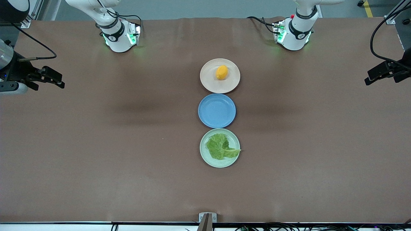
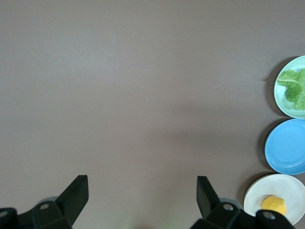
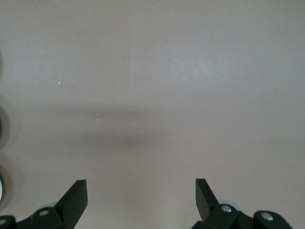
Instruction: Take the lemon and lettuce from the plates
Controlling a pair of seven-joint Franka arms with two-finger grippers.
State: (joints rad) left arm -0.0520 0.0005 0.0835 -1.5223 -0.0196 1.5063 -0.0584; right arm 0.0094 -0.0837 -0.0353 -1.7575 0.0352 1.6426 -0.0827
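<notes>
The lemon (image 1: 222, 72) lies on the beige-pink plate (image 1: 206, 81), the plate farthest from the front camera. The lettuce (image 1: 220, 147) lies on the mint green plate (image 1: 205, 158), the nearest one. My left gripper (image 1: 370, 77) hangs open and empty over bare table at the left arm's end. My right gripper (image 1: 57, 80) hangs open and empty over bare table at the right arm's end. The left wrist view shows the open left gripper (image 2: 143, 191) with the lemon (image 2: 273, 204), its plate (image 2: 286, 185), the lettuce (image 2: 295, 88) and the mint plate (image 2: 280, 102). The right wrist view shows the open right gripper (image 3: 141, 193) over bare table.
An empty blue plate (image 1: 216, 110) sits between the two task plates, all three in a row at the table's middle; it also shows in the left wrist view (image 2: 286, 145). Brown table cover (image 1: 128, 144) spreads wide on both sides. A small bracket (image 1: 207, 218) sits at the near edge.
</notes>
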